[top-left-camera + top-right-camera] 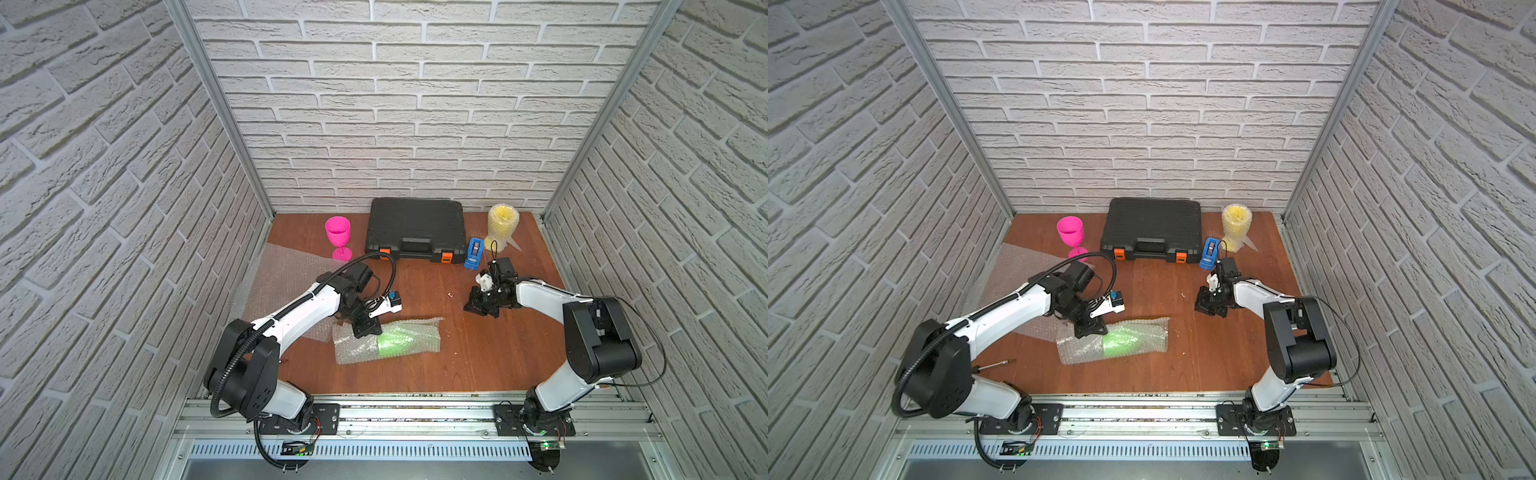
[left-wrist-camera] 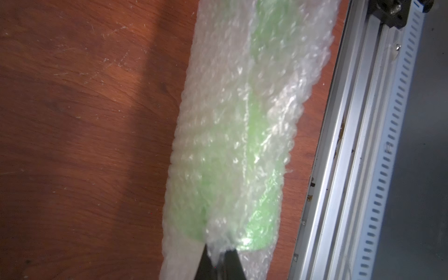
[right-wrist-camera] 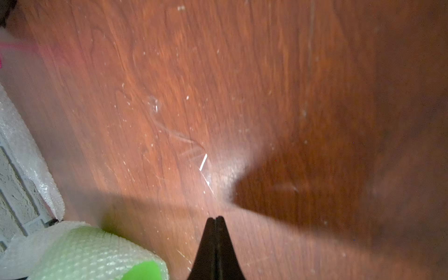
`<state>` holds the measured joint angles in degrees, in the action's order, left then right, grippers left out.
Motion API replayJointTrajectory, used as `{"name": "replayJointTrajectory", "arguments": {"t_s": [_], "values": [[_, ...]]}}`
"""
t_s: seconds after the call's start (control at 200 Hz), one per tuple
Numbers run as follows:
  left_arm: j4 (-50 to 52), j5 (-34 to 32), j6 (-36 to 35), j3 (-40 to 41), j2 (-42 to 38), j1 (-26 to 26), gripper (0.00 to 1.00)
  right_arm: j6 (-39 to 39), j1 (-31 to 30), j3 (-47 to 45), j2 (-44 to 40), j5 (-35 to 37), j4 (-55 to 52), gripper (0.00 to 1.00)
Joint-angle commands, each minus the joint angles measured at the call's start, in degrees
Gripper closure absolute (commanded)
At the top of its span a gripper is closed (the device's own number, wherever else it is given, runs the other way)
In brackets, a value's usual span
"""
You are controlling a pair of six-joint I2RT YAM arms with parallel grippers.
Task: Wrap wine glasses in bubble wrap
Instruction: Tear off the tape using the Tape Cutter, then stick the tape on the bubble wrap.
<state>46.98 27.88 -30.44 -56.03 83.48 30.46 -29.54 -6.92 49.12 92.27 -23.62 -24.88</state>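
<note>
Lime green goblet (image 1: 395, 341) lies on its side, rolled in bubble wrap (image 1: 353, 349), front-centre on the wooden table (image 1: 478, 353). Left gripper (image 2: 217, 258) pinches a fold of that wrap. Right gripper (image 3: 216, 221) is pressed together, empty, over bare wood.

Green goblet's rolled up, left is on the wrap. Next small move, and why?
Probably send the shut, empty right gripper over to the blue tape dispenser for tape. The left gripper pinches the clear bubble wrap sheet rolled round the lying lime green plastic goblet; no tape shows on it, so releasing may unroll it.
</note>
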Motion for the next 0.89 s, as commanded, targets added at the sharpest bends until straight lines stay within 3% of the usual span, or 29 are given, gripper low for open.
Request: {"name": "replayJointTrajectory", "arguments": {"t_s": [0.0,0.31,0.55,0.665,0.89], "values": [[3.6,-0.7,-0.7,0.5,1.0,0.6,1.0,1.6,-0.3,-0.1,-5.1,1.4,-3.0,0.97],[3.0,-0.5,-0.2,0.5,0.7,0.6,1.0,6.6,-1.0,6.5,-17.0,4.0,-15.6,0.97],[1.9,0.8,0.3,0.1,0.1,0.7,1.0,9.6,-7.9,14.8,-19.8,5.9,-20.6,0.97],[1.1,1.2,0.1,0.5,-1.2,0.7,1.0,10.2,-12.5,16.6,-19.9,3.9,-16.8,0.97],[0.6,1.5,-1.1,1.5,-2.8,1.0,1.0,12.9,-19.4,14.8,-16.6,-5.3,1.2,0.97]]}}
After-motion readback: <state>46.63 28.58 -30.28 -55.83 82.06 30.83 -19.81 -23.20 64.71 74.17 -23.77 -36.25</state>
